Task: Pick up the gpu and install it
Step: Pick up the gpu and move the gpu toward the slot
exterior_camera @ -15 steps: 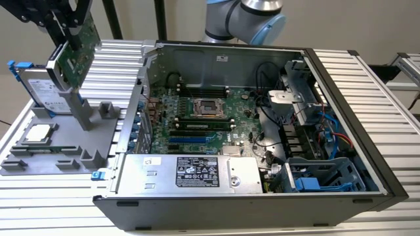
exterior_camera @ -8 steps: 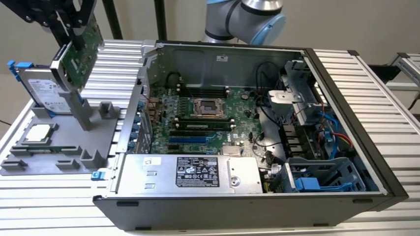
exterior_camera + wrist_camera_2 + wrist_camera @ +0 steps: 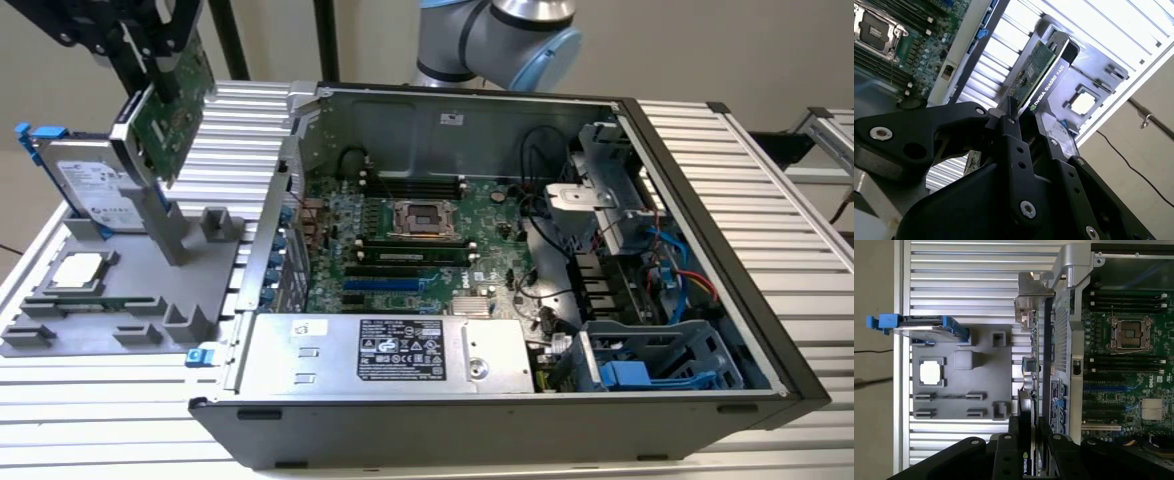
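Fingers (image 3: 1013, 132): clenched on the gpu (image 3: 1040, 75).
Gpu: upright, slightly tilted, bracket end out to the side, over the gray tray (image 3: 80, 335); beside the open case (image 3: 694, 250), well apart from the motherboard (image 3: 400, 255).
Step, judged: carrying; seating calls for edge-to-slot alignment.
Pose: arm high, wrist pointing down.
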`<state>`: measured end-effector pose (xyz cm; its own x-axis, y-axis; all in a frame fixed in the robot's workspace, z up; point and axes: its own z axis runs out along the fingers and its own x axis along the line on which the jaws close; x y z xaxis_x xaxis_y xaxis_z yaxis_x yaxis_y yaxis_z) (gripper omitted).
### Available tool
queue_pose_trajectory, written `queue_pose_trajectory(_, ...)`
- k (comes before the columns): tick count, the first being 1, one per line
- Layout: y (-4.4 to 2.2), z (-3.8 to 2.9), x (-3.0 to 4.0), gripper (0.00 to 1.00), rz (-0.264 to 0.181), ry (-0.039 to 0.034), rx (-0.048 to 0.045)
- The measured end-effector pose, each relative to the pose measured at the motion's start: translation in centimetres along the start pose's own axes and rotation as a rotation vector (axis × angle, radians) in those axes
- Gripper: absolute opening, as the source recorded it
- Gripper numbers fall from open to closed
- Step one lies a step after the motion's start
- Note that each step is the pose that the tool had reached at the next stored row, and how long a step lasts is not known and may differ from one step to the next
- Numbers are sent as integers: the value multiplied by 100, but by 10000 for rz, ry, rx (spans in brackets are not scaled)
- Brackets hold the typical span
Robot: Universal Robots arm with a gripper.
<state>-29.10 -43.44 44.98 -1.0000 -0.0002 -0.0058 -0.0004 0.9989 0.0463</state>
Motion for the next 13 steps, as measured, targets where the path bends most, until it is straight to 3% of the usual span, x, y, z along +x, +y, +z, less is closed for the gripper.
queue_pose_trajectory(13,0,0,-80,0,0,0,0)
